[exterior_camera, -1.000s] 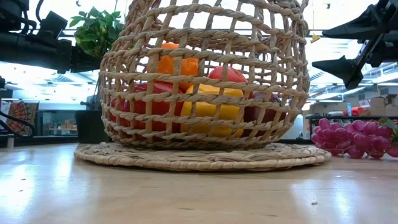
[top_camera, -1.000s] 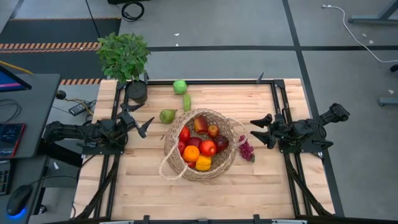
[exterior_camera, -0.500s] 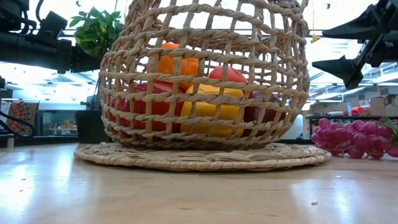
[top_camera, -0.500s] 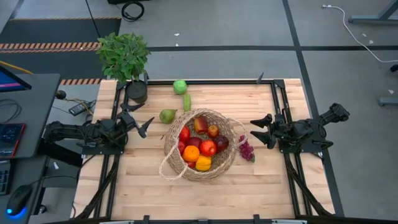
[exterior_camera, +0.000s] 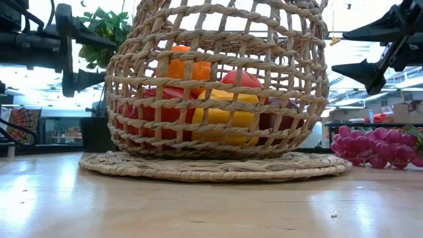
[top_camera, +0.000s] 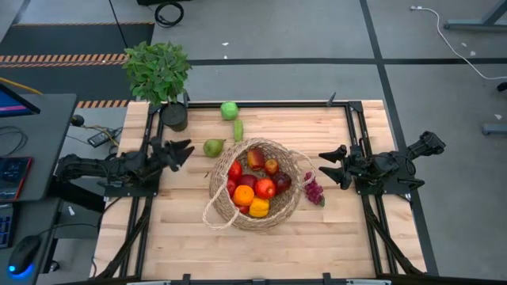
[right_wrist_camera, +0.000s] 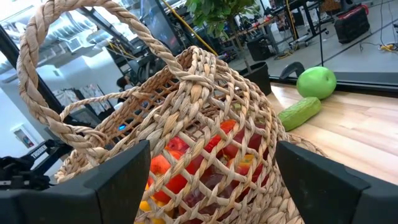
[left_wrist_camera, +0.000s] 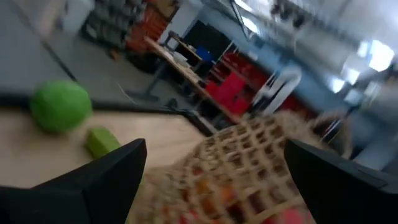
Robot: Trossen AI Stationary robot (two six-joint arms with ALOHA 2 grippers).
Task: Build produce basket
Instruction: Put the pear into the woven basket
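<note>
The large round tan woven wicker basket (top_camera: pixel 255 184) sits at the middle of the pale wooden slatted table (top_camera: pixel 182 237), probably so either arm can reach it, with its loop handle lying out toward 7 o'clock. Inside it the high view shows about ten pieces of produce (top_camera: pixel 255 184): roughly seven red ones, one orange, one yellow and one mixed red-and-yellow piece (the heap overlaps, so take that as an estimate).

Four pieces are not yet in the basket. One small green pear (top_camera: pixel 213 147) lies just beside the rim at 10 o'clock. One round green apple (top_camera: pixel 229 110) and one short green cucumber-like piece (top_camera: pixel 238 130) lie at 11 o'clock, the apple farther out, near the table's back edge. One purple grape bunch (top_camera: pixel 314 191) rests just beside the rim at 3 o'clock.

The left gripper (top_camera: pixel 176 152) hovers at 9 o'clock with its fingers spread and nothing between them, pointing toward the pear, which looks like the likely next pick. The right gripper (top_camera: pixel 328 165) waits at 3 o'clock above the grapes, its fingers also apart and empty.

One leafy green potted plant (top_camera: pixel 158 70) stands at the far-left corner, out of the way.
</note>
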